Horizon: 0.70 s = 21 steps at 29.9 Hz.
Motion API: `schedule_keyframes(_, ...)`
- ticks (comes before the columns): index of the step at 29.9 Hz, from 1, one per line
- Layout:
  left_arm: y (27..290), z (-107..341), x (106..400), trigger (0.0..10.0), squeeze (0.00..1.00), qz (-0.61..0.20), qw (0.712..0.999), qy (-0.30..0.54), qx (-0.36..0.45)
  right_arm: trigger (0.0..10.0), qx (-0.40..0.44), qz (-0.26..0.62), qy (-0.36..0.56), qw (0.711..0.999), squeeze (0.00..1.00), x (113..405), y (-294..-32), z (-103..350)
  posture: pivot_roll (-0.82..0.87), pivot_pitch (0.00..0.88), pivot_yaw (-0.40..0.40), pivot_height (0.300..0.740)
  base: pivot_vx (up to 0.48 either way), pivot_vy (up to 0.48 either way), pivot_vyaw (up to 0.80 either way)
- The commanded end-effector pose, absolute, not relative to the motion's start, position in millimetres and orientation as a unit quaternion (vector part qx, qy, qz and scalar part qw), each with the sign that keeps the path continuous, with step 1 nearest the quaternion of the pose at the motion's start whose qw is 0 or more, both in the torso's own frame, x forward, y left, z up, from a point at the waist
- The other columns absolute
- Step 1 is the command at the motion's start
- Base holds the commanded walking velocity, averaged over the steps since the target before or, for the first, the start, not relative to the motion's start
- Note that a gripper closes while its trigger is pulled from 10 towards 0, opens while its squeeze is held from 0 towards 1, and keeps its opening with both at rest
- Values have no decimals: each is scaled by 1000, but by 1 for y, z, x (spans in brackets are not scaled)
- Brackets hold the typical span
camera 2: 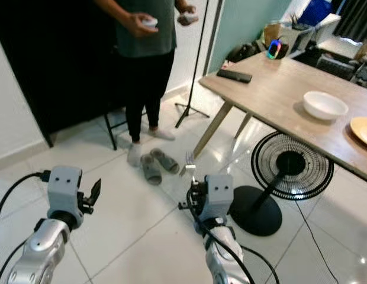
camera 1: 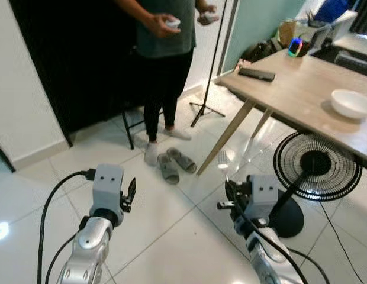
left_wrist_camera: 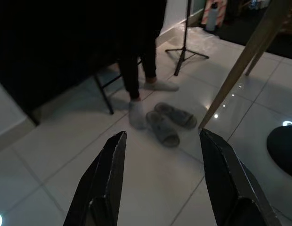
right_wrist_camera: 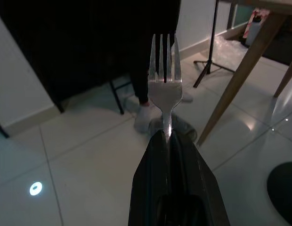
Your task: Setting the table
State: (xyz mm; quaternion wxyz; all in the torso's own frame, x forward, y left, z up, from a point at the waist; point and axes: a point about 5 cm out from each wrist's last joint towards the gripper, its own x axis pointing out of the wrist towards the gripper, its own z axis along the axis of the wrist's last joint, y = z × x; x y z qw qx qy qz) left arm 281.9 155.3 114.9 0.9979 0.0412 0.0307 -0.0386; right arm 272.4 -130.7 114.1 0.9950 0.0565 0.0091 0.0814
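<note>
The fork (right_wrist_camera: 165, 77) is about level, tines forward, clamped between the closed fingers of the right hand (right_wrist_camera: 170, 141), held low over the tiled floor, short of the wooden bench (camera 2: 272, 89) and just beside the black floor fan (camera 2: 290, 171) under it. On the bench sit a white bowl (camera 2: 325, 105) and a yellow plate (camera 2: 364, 130) (only its edge shows). The left hand (left_wrist_camera: 162, 141) is empty, fingers spread apart, farther from the bench. Beyond stands a person (camera 1: 163, 71), with grey slippers (camera 1: 174, 164) near the bench leg.
</note>
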Motion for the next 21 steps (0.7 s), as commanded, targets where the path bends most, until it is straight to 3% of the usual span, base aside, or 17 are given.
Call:
schedule_keyframes(1, 150, 113, 281, 10000, 0, -45, 998, 33, 37, 10000, 58, 71, 14, 996, 0, 271, -137, 112, -29, 0, 53, 740, 480, 0, -763)
schedule_keyframes(21, 151, 119, 282, 10000, 0, -46, 998, 26, 37, 10000, 61, 63, 8, 996, 0, 274, -137, 117, -18, 0, 55, 740, 480, 0, -763)
